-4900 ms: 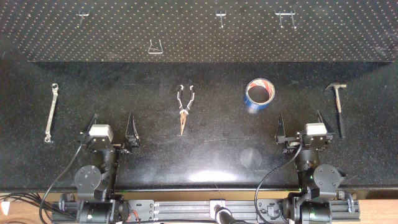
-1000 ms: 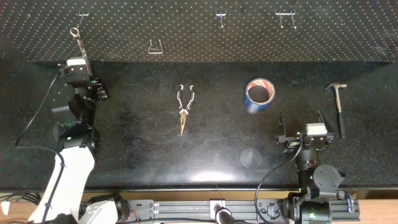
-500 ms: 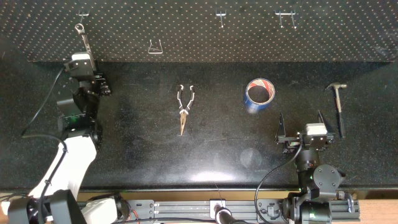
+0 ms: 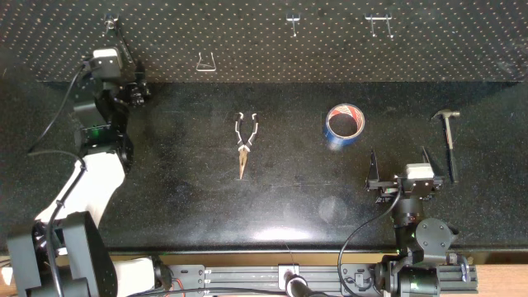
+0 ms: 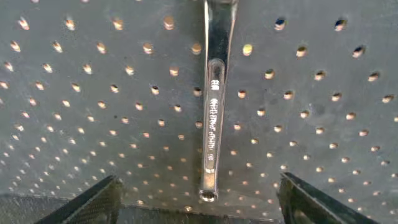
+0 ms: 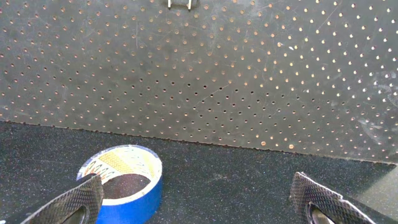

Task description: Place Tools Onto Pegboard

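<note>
While the wrench [image 5: 211, 112] is lying flat against the pegboard [image 5: 323, 124], the left hand [image 5: 198, 183] is hovering open around its lower end, not touching; the right hand [image 6: 196, 186] is resting open, well apart from the pegboard.

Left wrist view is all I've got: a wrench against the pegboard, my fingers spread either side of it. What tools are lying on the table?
Observer: Three lie on the table: pliers, a blue tape roll and a hammer.
Operator: And where's the other arm?
Observer: The right gripper sits near its base, fingers open, holding nothing.
Operator: Any free hooks?
Observer: Yes. On the pegboard, a wire loop hook, a single hook and a double hook carry nothing.
</note>
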`<state>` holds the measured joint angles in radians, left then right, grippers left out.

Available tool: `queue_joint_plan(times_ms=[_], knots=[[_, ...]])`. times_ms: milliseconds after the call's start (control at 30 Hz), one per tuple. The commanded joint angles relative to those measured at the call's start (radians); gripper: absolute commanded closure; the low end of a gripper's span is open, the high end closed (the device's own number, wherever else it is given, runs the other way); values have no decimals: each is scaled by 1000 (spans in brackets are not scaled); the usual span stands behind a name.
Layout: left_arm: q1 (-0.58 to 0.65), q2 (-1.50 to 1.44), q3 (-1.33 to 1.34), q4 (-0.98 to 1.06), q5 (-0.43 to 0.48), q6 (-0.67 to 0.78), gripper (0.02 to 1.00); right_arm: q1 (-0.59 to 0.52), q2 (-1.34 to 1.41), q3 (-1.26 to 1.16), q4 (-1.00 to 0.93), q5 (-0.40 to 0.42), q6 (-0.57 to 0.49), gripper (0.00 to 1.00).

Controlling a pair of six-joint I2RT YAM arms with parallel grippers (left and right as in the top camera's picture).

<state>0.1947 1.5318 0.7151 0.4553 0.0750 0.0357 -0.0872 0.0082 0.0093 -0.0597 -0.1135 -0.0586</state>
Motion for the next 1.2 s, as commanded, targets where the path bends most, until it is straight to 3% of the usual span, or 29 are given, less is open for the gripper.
queue_joint_plan(times_ms=[33, 100, 133, 200, 233, 300, 367, 500, 567, 633, 800, 1033, 1200], knots=[[-1, -176, 23, -309, -10, -183, 25, -3, -7, -5, -2, 2, -7, 14], [-1, -405, 23, -724, -10, -337, 25, -3, -7, -5, -2, 2, -7, 14], [-2, -508, 22, -892, -7, -347, 25, -3, -7, -5, -2, 2, -7, 14], [-25, -676, 24, -1114, 53, -378, 25, -3, -7, -5, -2, 2, -7, 14], [-50, -760, 49, -1262, 89, -476, 25, -3, -7, -5, -2, 2, -7, 14], [-74, -719, 138, -1490, 154, -480, 25, -3, -7, -5, -2, 2, -7, 14], [-124, -515, 274, -1662, 158, -444, 25, -3, -7, -5, -2, 2, -7, 14], [-544, -35, 638, -1661, -24, -422, 25, -3, -7, -5, -2, 2, -7, 14], [-642, 187, 851, -1659, -56, -546, 25, -3, -7, -5, -2, 2, -7, 14], [-642, 392, 1026, -1677, -7, -560, 23, -3, -7, -5, -2, 2, -7, 14], [-627, 566, 1042, -1698, 94, -560, 25, -3, -7, -5, -2, 2, -7, 14], [-628, 601, 978, -1697, -53, -552, 25, -3, -7, -5, -2, 2, -7, 14], [-629, 626, 978, -1663, -40, -563, 25, -3, -7, -5, -2, 2, -7, 14]])
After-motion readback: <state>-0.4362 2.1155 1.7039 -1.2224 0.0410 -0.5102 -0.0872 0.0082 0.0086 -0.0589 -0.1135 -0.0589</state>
